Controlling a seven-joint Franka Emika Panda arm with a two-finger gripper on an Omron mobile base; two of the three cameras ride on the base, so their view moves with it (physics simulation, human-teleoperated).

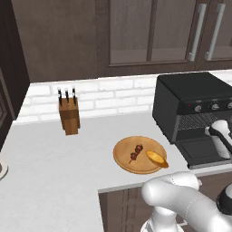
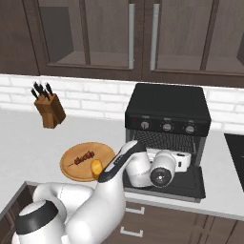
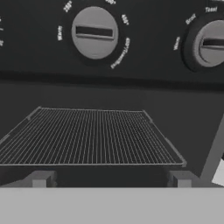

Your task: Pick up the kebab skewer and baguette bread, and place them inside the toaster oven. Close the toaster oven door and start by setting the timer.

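Fingers wide apart, empty, facing oven rack over dropped door. Skewer & bread well off to side, on board. Risk: swinging back, clipping door; skewer thin, could slip.

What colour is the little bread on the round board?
Golden orange, the baguette bread has a lighter yellow top; the left base view shows it best.
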